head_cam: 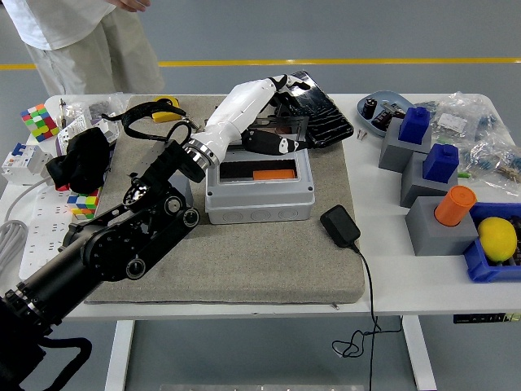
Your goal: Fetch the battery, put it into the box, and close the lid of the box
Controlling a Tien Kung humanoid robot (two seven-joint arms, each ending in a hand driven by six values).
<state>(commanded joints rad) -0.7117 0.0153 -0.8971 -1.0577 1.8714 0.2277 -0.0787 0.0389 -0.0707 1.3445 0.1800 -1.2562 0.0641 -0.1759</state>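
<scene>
Your left hand [262,114] has its white fingers [281,145] loosely spread and clamped on nothing, held above the rear edge of the grey box [259,186], at the clear lid [281,129], which stands up from that rear edge; whether they touch the lid you cannot tell. The orange battery [273,173] lies flat inside the box, toward its right side. The box sits on a grey mat [244,252] on the white table [383,269]. Behind the box lies a black case [317,106]; just off its front right corner is a black charger [340,226]. A person [81,37] stands beyond the box, at the table's far left.
</scene>
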